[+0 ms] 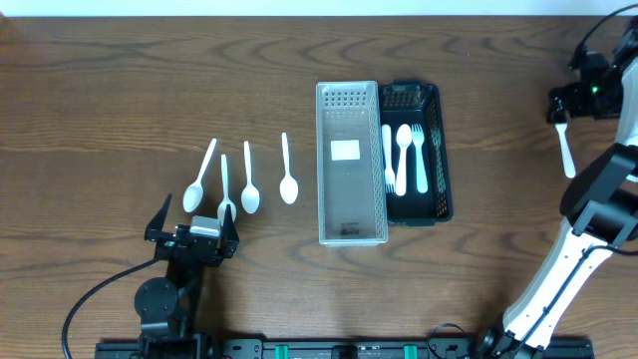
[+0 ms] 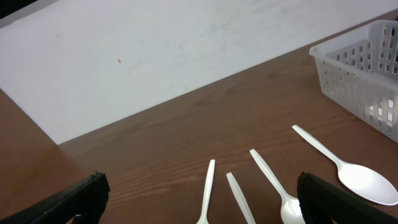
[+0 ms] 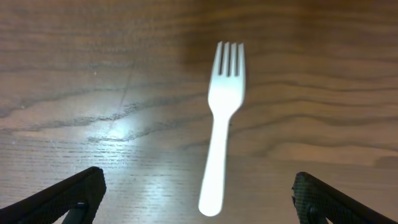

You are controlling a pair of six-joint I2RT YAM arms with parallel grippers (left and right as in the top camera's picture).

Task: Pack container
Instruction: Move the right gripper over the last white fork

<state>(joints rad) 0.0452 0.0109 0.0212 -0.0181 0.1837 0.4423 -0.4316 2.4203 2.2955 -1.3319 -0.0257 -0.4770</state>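
A clear perforated container is set at the middle of the wooden table, and it is touched along its right side by a black tray. Three pieces of white cutlery are laid side by side in the black tray; they appear to be two forks with a spoon between them. Only a pale label is seen in the clear container.

Four white spoons are spread on the table left of the clear container, with bowls toward the near edge and handles pointing far. The left gripper is held well above the near ends of these spoons. Its jaws are spread wide and nothing is grasped between its fingers.

At the far right of the table, a single white fork is lying flat on the wood, well apart from the tray. The right gripper is positioned over it with jaws released, and the fork is left untouched between the fingers.
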